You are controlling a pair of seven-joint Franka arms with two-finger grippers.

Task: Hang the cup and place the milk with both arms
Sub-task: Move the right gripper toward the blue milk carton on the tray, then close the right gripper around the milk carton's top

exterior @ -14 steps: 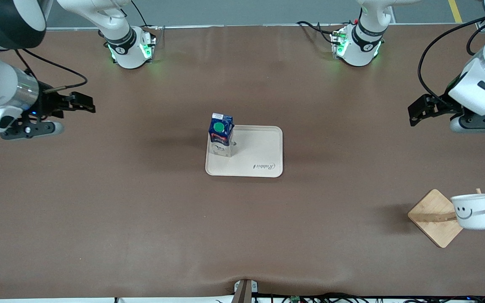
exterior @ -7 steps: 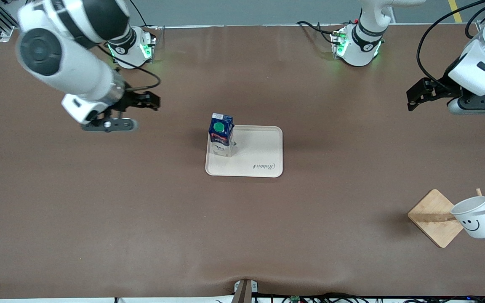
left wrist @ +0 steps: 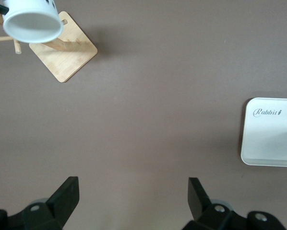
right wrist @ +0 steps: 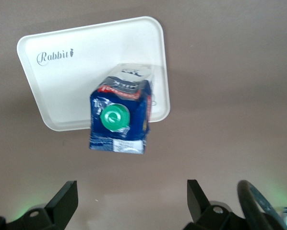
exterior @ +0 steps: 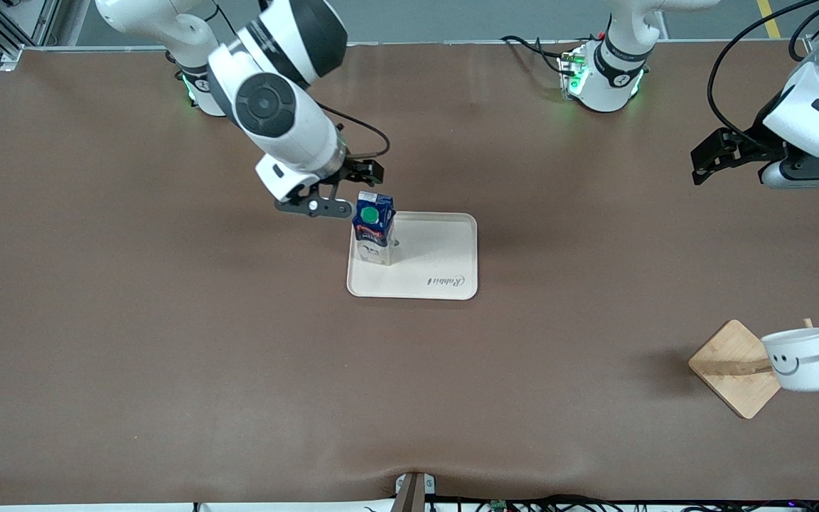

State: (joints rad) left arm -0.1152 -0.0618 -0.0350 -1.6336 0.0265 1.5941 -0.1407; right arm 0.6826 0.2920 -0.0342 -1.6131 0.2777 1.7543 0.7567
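Observation:
The milk (exterior: pixel 373 226) stands upright on a corner of the white tray (exterior: pixel 438 259) in the middle of the table, its green cap (right wrist: pixel 114 118) facing up. My right gripper (exterior: pixel 367 173) hovers open over the table just beside the milk (right wrist: pixel 119 120), and nothing is between its fingers (right wrist: pixel 63 199). The cup (exterior: pixel 800 359) hangs by its black handle on a peg of the wooden rack (exterior: pixel 733 366) at the left arm's end, nearer the front camera. My left gripper (exterior: pixel 712 158) hangs open and empty over bare table at that end; its wrist view shows the cup (left wrist: pixel 32 21) from above.
Both arm bases (exterior: pixel 601 78) stand along the table edge farthest from the front camera. Black cables (exterior: pixel 726 85) trail from the left arm. The tray (left wrist: pixel 270 134) carries a "Rabbit" print. A brown mat (exterior: pixel 168 341) covers the table.
My right arm has swung from its own end of the table to the middle, bringing its open gripper beside the milk. The cup rocked on its peg. The left gripper barely shifted.

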